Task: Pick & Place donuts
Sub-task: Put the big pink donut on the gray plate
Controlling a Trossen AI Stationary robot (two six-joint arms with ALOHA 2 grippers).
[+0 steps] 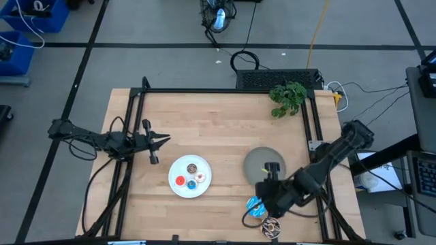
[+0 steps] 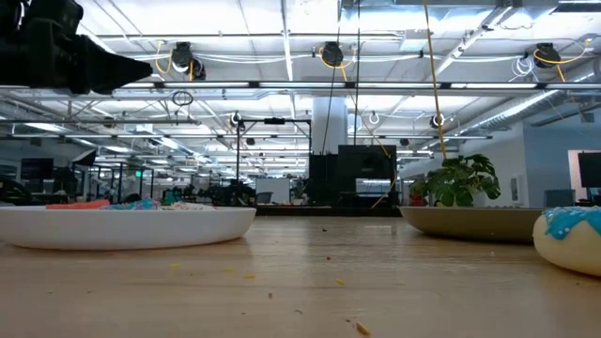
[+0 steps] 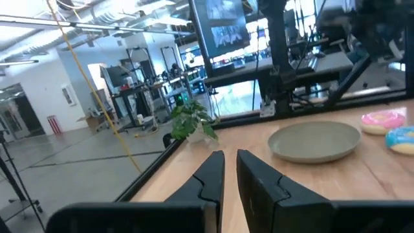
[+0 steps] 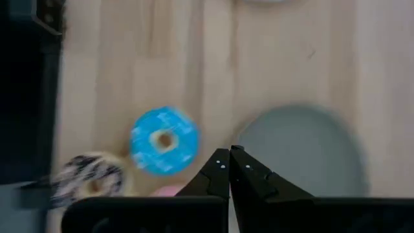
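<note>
On the white plate (image 1: 174, 185) sit four tiny donuts (image 1: 190, 176); three larger ones (image 1: 257, 207) remain, grey plate (image 1: 256, 163) bare, both arms' jaws empty.

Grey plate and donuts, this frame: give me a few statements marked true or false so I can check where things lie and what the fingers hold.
1. The grey plate holds a donut. False: it is bare.
2. Four tiny donuts lie on the white plate. True.
3. The blue sprinkled donut lies on the table beside the grey plate. True.
4. The right gripper holds a donut. False: its fingers are shut on nothing.
5. The left gripper hovers over the grey plate. False: it waits at the table's left, beyond the white plate.
</note>
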